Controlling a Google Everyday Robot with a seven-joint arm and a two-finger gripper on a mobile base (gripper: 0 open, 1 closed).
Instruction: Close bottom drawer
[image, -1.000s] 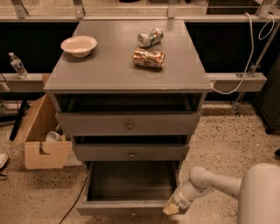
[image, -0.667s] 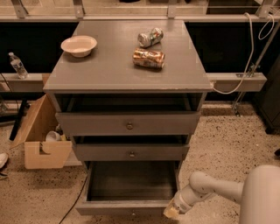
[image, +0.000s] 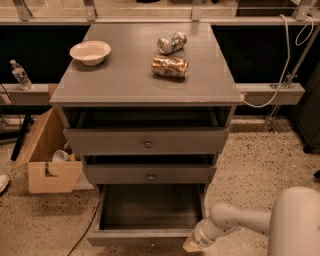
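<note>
Three drawers stack in the front of the grey table (image: 145, 85), each open to some degree. The bottom drawer (image: 140, 239) is pulled out farthest toward the near side, its deep box showing below the middle drawer (image: 150, 175) and the top drawer (image: 147, 142). The gripper (image: 192, 245) sits low at the near right corner of the bottom drawer, right by the end of its front panel, on a white arm (image: 235, 222) reaching in from the right. Contact cannot be confirmed, but the gripper is closed. On the table rest a white bowl (image: 90, 51) at far left, a crushed silver can (image: 172, 42) and a crushed gold can (image: 170, 66). A cardboard box (image: 47, 165) stands on the floor to the left.
</note>
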